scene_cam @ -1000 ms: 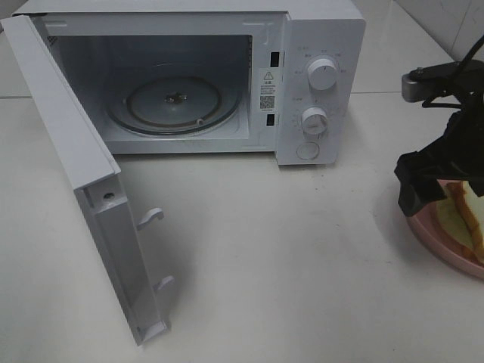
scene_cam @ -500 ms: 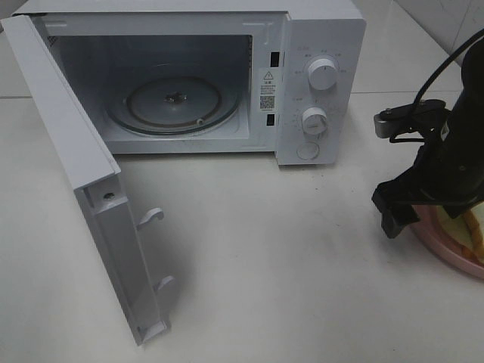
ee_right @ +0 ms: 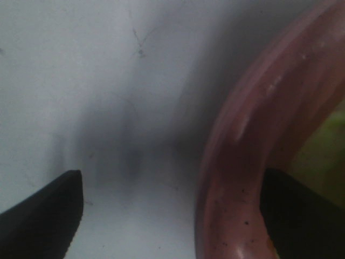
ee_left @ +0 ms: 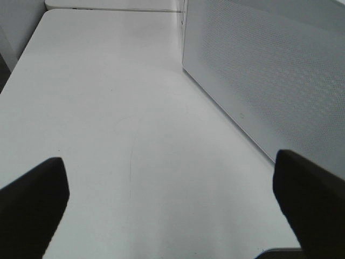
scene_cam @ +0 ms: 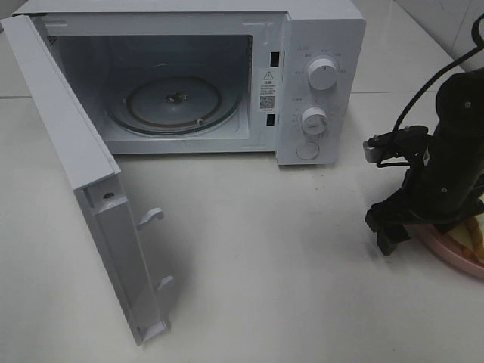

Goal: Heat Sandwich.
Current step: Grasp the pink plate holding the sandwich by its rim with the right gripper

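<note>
Right arm (scene_cam: 454, 151): I see it standing steeply over the table's (ee_left: 108, 108) right edge. Right gripper (ee_right: 172, 216): pointing down, jaws spread wide astride the pink plate's (ee_right: 253, 135) rim. Sandwich (scene_cam: 476, 233): on that plate, mostly hidden behind the arm. Left gripper (ee_left: 172, 210): spread, above bare table beside the microwave door (ee_left: 259, 81).

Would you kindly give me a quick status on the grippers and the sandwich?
Left gripper open over table. Right gripper open, straddling rim of round pink plate. White-bread sandwich on plate, ungripped. White microwave door open, path clear.

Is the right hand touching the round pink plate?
Cannot tell. In the right wrist view the right hand straddles the rim of the round pink plate; blur hides contact.
</note>
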